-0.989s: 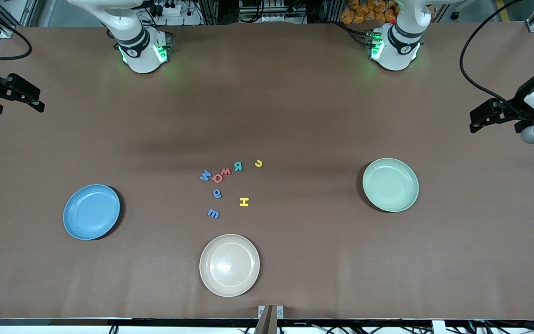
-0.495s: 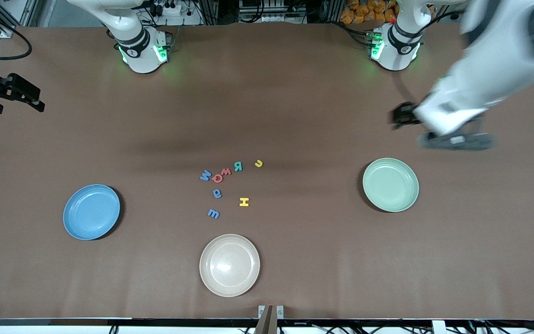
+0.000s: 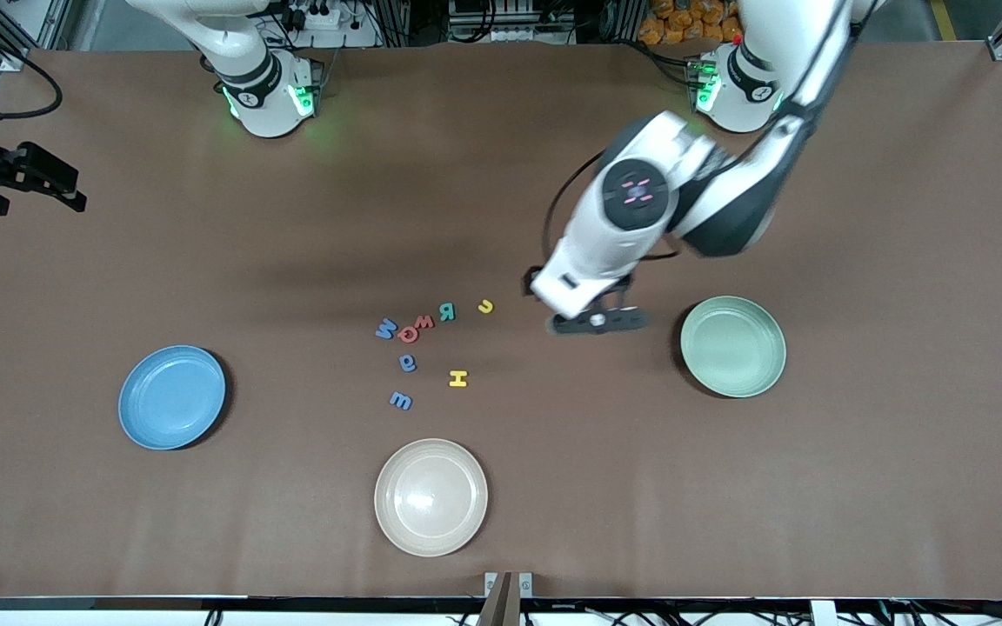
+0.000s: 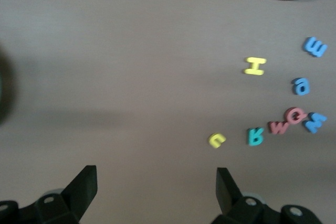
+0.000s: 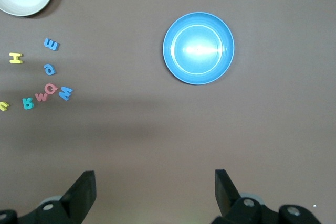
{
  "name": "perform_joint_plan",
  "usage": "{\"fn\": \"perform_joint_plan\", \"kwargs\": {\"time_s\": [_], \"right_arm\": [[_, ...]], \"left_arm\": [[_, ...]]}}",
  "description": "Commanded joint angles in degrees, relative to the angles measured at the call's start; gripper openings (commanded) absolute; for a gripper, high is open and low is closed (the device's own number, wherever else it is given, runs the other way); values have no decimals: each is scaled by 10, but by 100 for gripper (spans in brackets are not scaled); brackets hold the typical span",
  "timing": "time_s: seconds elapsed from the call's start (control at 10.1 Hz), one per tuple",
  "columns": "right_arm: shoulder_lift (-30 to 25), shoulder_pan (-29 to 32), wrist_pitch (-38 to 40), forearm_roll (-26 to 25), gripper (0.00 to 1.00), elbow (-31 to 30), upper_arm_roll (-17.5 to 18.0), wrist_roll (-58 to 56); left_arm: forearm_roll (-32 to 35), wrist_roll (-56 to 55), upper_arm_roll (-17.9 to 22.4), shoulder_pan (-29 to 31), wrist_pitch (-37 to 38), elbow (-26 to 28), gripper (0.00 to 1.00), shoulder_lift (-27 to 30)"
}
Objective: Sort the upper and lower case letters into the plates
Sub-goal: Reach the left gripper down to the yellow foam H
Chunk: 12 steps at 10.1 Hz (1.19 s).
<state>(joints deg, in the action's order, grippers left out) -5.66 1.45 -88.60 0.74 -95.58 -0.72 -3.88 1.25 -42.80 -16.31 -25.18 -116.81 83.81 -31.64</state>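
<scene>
Brown table (image 3: 501, 174) carries 3 plates (image 3: 172, 397) and 8 letters (image 3: 418, 343).

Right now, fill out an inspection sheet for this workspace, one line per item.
Surface: brown table, bare apart from the items below.
Job's things: eight toy letters clustered mid-table, none on a plate; blue plate toward the right arm's end, mint green plate toward the left arm's end.
Clutter: cream-beige plate, nearer the front camera than the letters.
Grippers: left gripper open, over bare table between the yellow letter and the mint green plate, holding nothing; right gripper open, waiting at the right arm's end of the table.
Cables: black cable by the right gripper.
Surroundings: wiring and frames past the table edge.
</scene>
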Motion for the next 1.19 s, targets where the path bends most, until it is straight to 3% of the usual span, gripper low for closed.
{"fn": "perform_joint_plan", "kwargs": {"time_s": [0.0,0.3,0.49,0.79,1.09], "right_arm": [[4,7,8,0,100,2,6,3],[2,6,22,0,100,6,6,3],[7,4,5,0,100,3,7,3],[18,10,19,-2,100,2,6,3],[28,35,26,-15,100,3,6,3]], "left_arm": [[71,-8,14,-42,-119,-29,100,-65],[156,-5,25,-70,-339,-59,100,-162],[194,8,118,-132,-463,-72,100,-205],[194,120,142,-169,-503,-147,100,-289],[195,146,176,-201,-538,-154,100,-326]]}}
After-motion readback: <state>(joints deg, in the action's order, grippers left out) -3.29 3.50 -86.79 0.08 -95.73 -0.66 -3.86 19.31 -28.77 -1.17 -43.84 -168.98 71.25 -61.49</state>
